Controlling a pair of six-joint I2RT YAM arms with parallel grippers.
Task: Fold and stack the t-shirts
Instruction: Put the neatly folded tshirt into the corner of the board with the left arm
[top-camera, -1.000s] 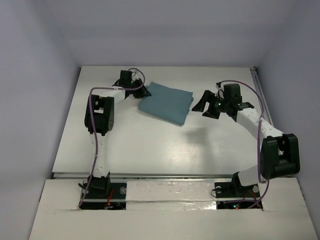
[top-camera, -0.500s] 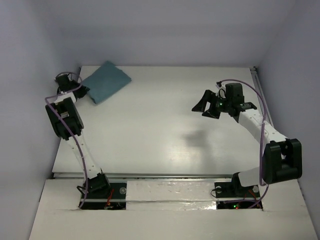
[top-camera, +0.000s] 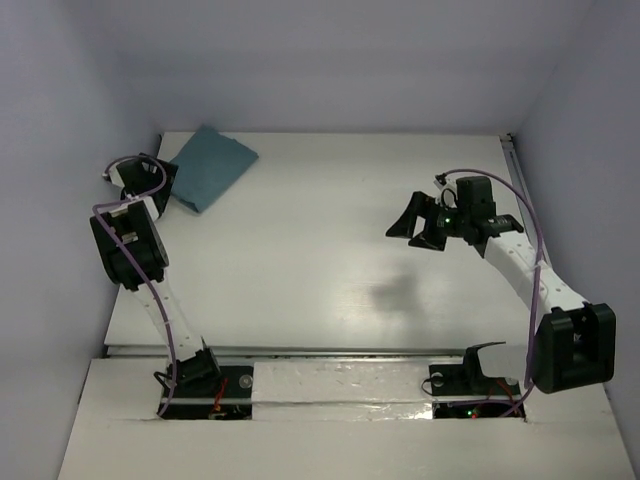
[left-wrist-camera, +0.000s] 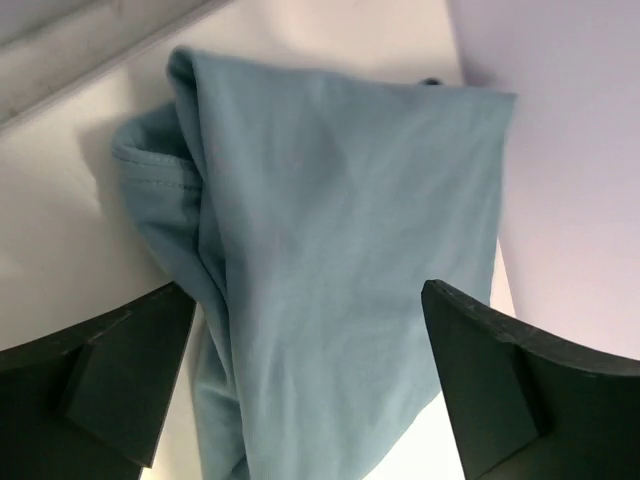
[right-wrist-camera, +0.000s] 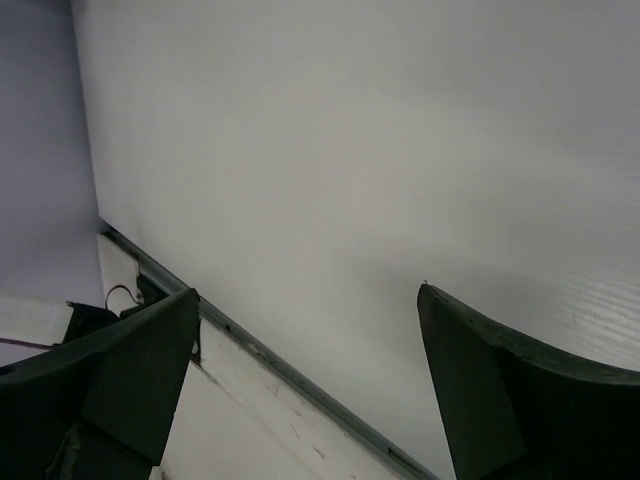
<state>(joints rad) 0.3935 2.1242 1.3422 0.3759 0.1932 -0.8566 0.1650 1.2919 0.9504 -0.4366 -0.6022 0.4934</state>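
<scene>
Shifted since a second ago: t-shirt (top-camera: 213, 165), folded, went from the table's (top-camera: 320, 290) far middle to its far-left corner. Left gripper (top-camera: 165, 180) sat at the t-shirt's near-left edge, fingers spread wide, gripping nothing. Right gripper (top-camera: 415, 225) hung over the table's right half, fingers wide apart, empty.

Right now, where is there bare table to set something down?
The table is bare from the folded t-shirt in the far-left corner across to the right gripper hovering at right. Only that corner is crowded, by the left gripper.
</scene>
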